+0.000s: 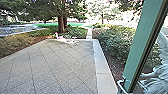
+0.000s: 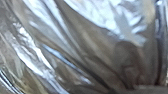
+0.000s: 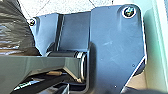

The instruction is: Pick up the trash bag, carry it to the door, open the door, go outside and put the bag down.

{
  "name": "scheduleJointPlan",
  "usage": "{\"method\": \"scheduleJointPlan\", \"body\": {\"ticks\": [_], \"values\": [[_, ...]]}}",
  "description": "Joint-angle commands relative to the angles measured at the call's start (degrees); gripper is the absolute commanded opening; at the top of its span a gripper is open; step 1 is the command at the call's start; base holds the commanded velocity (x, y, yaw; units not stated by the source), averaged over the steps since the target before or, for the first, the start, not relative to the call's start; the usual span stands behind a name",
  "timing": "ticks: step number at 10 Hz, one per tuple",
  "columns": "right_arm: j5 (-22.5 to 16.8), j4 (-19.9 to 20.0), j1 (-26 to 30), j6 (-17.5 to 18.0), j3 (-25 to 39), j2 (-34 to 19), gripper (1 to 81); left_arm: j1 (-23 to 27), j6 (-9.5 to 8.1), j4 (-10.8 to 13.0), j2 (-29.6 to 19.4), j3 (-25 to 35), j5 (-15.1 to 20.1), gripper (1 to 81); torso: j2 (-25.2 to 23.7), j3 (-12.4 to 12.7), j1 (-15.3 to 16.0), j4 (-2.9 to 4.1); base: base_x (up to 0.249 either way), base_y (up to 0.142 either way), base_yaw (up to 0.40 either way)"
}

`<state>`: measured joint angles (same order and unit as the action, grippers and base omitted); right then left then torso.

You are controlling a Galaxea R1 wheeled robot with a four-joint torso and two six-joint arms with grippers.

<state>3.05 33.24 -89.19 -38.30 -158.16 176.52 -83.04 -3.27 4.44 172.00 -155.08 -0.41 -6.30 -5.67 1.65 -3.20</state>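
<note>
1. The trash bag point(image 2: 82, 50) is right up against or very near the left wrist camera; in the right wrist view it bulges beside the robot's dark base plate point(image 3: 115, 37).
2. I cannot tell whether the left tool is open, closed or gripping the bag, and the same goes for the right tool.
3. The film looks thin, glossy and partly see-through – soft, with no stiffness to lean on. It will likely slide against a smooth surface and swing with any jolt.
4. The weight is hard to judge; I'd guess light to moderate, with loose contents that could shift inside.
5. Best hold: the gathered folds point(image 2: 120, 81), where the creases run together and several layers could be pinched at once. A pinch on the stretched side would catch one slick layer – and could tear it.
6. Near the green door frame point(image 1: 140, 40) and its metal handle point(image 1: 121, 87), keep the bulge tucked in, since a snag could split it.
7. Lower it gently onto the paving point(image 1: 52, 67); rough stone would scuff plastic this thin.
</note>
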Motion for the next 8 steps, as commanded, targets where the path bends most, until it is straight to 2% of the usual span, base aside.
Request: {"method": "scheduleJointPlan", "body": {"ticks": [1,8], "values": [[-4.45,-0.10,2.30,-0.11,0.32,0.17,81.1,2.84,0.10,0.40,-0.25,0.04,2.70,1.0,0.00,0.00,0.00,0.00,0.093,0.000,0.000],[-4.19,-0.11,1.95,-0.11,0.50,0.17,81.1,2.84,0.10,0.48,-0.33,0.04,2.70,1.0,-0.02,0.00,-0.18,0.00,0.094,0.000,0.000]]}}
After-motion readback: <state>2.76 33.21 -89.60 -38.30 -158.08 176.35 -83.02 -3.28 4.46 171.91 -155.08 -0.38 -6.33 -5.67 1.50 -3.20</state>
